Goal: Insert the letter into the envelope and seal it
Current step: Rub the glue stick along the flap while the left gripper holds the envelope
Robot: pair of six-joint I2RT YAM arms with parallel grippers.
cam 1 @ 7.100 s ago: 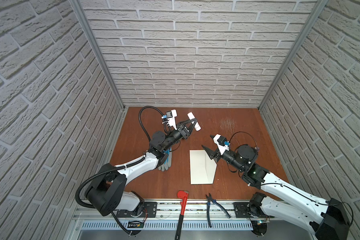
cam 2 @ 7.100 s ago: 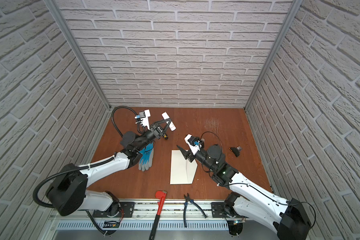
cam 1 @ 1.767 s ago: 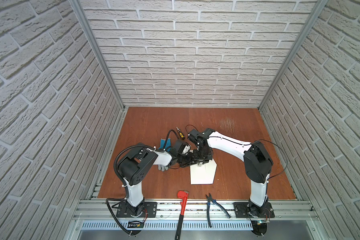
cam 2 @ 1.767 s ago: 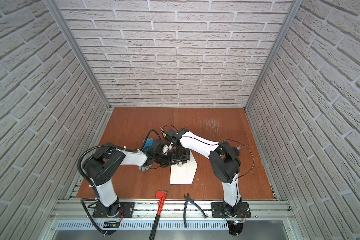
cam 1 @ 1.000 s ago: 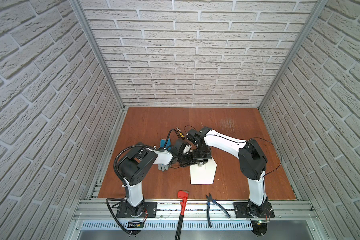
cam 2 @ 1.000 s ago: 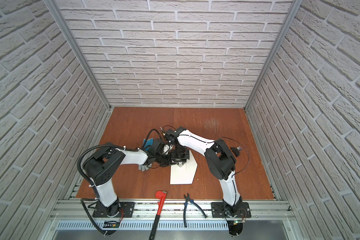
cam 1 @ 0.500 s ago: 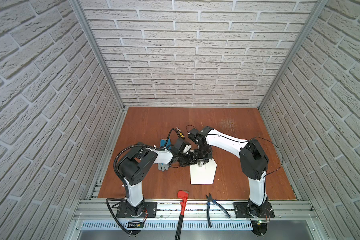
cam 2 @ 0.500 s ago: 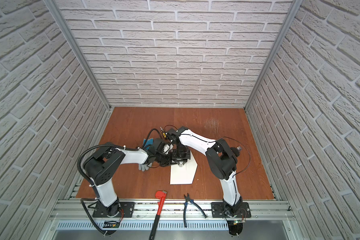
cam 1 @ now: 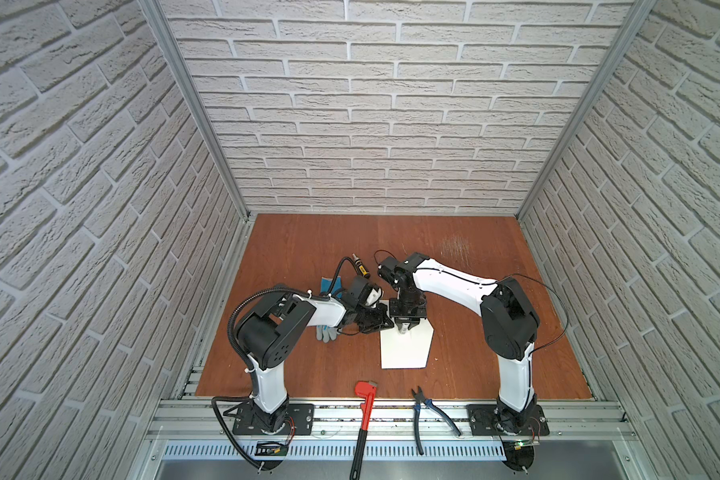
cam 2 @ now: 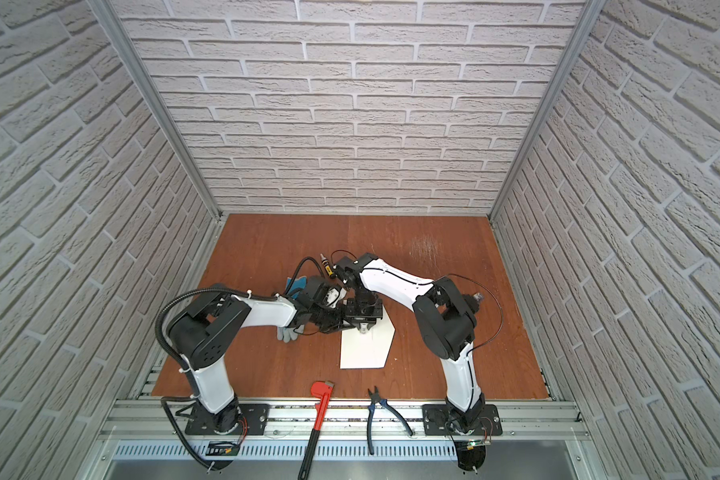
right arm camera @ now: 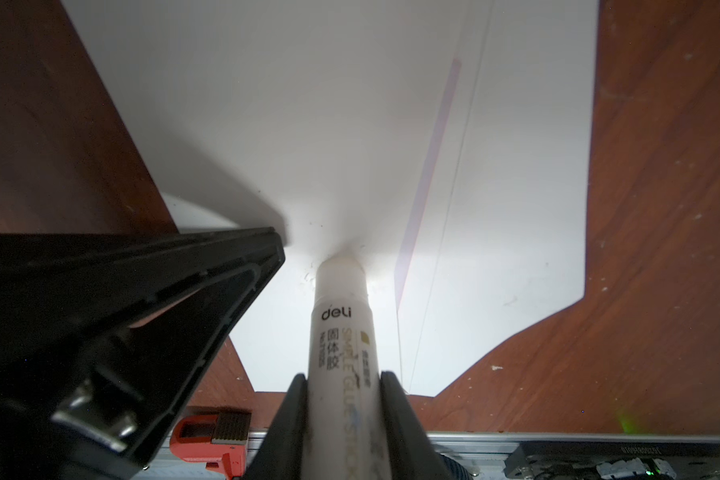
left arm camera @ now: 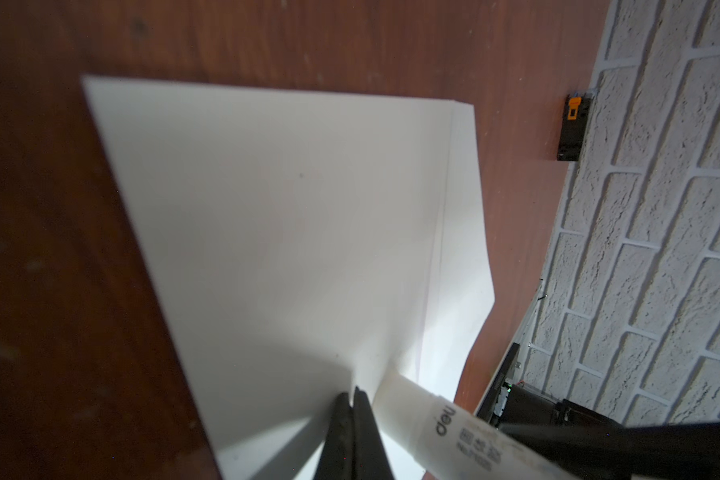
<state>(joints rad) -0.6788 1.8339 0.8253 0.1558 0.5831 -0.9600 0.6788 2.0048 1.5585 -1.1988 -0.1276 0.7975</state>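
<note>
We find the envelope (cam 1: 404, 353) lying flat on the table (cam 1: 474, 257) at lower centre in both top views, with both arms bent over its upper edge. The right gripper (right arm camera: 344, 380) is clamped around a white glue stick (right arm camera: 341, 299), whose tip presses on the paper at the middle of the right wrist frame, close to the fold line. The left gripper (left arm camera: 353, 409) has its jaws pressed together with nothing visible between them. Its tip rests on the envelope at the bottom centre of the left wrist frame, just beside the glue stick, apparently pinning the paper down.

A faint pink strip (right arm camera: 427, 174) runs under the paper right of centre in the right wrist view. We take it for the letter's red edge showing through, though the washed-out light leaves us unsure. If so, the letter is already inside. The flap (right arm camera: 516, 270) lies open toward the right of that frame, so we judge gluing is underway. Folding the flap over and pressing it shut remain.
</note>
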